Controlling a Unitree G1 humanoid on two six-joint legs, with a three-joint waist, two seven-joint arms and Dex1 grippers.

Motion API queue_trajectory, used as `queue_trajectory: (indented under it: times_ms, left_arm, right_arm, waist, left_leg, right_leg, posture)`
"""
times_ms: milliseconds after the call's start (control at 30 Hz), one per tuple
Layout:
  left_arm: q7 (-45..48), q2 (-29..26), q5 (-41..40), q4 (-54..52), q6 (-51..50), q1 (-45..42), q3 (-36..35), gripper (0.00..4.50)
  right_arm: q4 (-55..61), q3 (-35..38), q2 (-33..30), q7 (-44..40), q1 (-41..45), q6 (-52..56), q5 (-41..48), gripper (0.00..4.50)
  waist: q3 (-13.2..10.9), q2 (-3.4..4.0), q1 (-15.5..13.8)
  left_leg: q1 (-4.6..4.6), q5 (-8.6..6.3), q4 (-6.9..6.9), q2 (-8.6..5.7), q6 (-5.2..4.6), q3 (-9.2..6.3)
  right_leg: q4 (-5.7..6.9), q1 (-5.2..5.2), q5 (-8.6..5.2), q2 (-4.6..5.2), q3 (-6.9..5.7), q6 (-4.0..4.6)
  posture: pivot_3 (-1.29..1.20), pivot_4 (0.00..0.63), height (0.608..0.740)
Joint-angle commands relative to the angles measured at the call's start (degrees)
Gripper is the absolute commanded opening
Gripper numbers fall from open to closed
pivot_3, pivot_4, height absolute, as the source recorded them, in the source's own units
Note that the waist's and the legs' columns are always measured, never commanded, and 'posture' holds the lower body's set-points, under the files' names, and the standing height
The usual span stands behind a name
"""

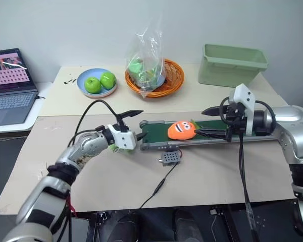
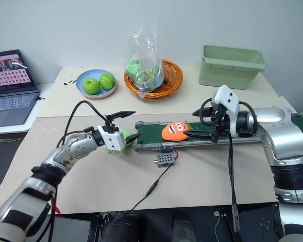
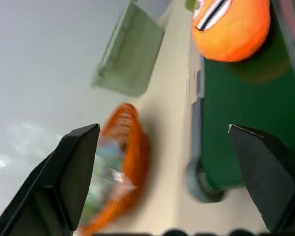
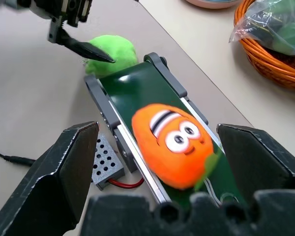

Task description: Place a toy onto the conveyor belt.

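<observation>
resting on the conveyor belt [image 1: 212, 132], the orange toy [image 1: 181, 130] sits near its left end, face up.
no readable writing shows; the laptop [image 1: 10, 85] screen by the tabletop's far left edge is too small to read. left gripper [image 1: 134, 123] gapes wide at the belt's left end, beside a lime plush [image 4: 110, 51]. right gripper [image 1: 212, 122] is spread wide around the toy, apart from it. beige tabletop [image 1: 116, 176], pale wall, green bin [image 1: 232, 64] at the far right corner.

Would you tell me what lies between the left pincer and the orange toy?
Bare dark green conveyor belt and its end roller lie between the left pincer and the toy, seen in the left wrist view.
</observation>
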State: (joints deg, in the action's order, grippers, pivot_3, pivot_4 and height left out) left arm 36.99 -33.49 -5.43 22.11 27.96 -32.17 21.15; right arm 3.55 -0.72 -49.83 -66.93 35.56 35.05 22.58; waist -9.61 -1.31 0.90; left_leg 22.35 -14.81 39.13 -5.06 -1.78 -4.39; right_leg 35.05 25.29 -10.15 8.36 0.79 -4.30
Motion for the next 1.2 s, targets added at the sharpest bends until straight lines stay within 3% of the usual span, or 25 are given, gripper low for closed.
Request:
queue_trajectory:
  times_ms: [33,200,300,500,633,833,1200]
  left_arm:
    - [11.15,-1.59,-18.63,-13.63,-21.62,3.26,-4.77,4.46]
    - [11.58,-4.74,-30.39,-23.12,-45.30,5.28,-11.15,4.46]
    - [16.34,-9.58,-31.88,-25.49,-49.68,8.64,-14.52,4.46]
    - [14.17,-9.53,-32.22,-27.16,-51.93,8.68,-21.74,4.46]
    - [12.69,-6.66,-33.68,-29.45,-52.33,8.60,-25.41,4.46]
    - [13.93,-5.89,-31.36,-28.61,-51.19,8.59,-26.40,4.46]
    - [13.04,-3.66,-35.49,-30.01,-60.08,6.61,-27.36,4.46]
  right_arm:
    - [-0.95,0.12,-1.22,-1.48,3.07,-2.76,-0.89,4.50]
    - [-3.62,-0.67,-0.19,-2.36,5.89,-4.49,-1.59,4.50]
    - [-6.61,-1.25,1.29,-3.22,7.83,-5.64,-1.44,4.50]
    - [-12.78,-3.25,3.51,-5.18,12.37,-9.23,-3.67,4.50]
    - [-14.29,-3.97,4.71,-6.02,13.72,-10.10,-4.24,4.50]
    - [-15.58,-4.47,5.39,-6.97,15.29,-10.80,-4.84,4.50]
    - [-15.69,-4.09,5.60,-8.01,15.85,-10.62,-5.23,4.50]
  waist:
    - [0.00,0.00,0.11]
    - [0.00,0.00,0.37]
    - [0.00,0.01,1.05]
    - [0.00,0.01,1.09]
    - [0.00,0.01,0.71]
    - [0.00,0.01,0.39]
    - [0.00,0.01,0.15]
  left_leg:
    - [-0.01,0.00,0.03,0.00,0.00,0.00]
    - [-0.08,0.01,0.07,0.02,0.01,0.00]
    - [-0.14,0.01,0.06,0.03,0.01,0.01]
    - [-0.14,0.02,0.06,0.04,0.03,0.01]
    - [-0.10,0.02,0.06,0.03,0.04,-0.01]
    - [-0.08,0.02,0.04,0.03,0.06,0.01]
    - [-0.08,0.02,0.04,0.02,0.06,0.00]
  right_leg:
    - [0.00,-0.01,0.00,-0.01,0.00,0.00]
    - [0.06,-0.06,-0.01,-0.05,0.03,-0.01]
    - [0.04,-0.10,-0.01,-0.09,0.04,-0.01]
    - [0.00,-0.12,0.00,-0.10,0.08,0.01]
    - [-0.06,-0.11,0.00,-0.09,0.08,0.01]
    - [-0.04,-0.06,0.00,-0.08,0.09,0.02]
    - [-0.06,-0.07,0.01,-0.08,0.08,0.02]
  posture:
    - [0.00,0.150,0.740]
    - [0.00,0.150,0.740]
    - [0.00,0.150,0.740]
    - [0.00,0.150,0.740]
    - [0.00,0.150,0.740]
    - [0.00,0.150,0.740]
    - [0.00,0.150,0.740]
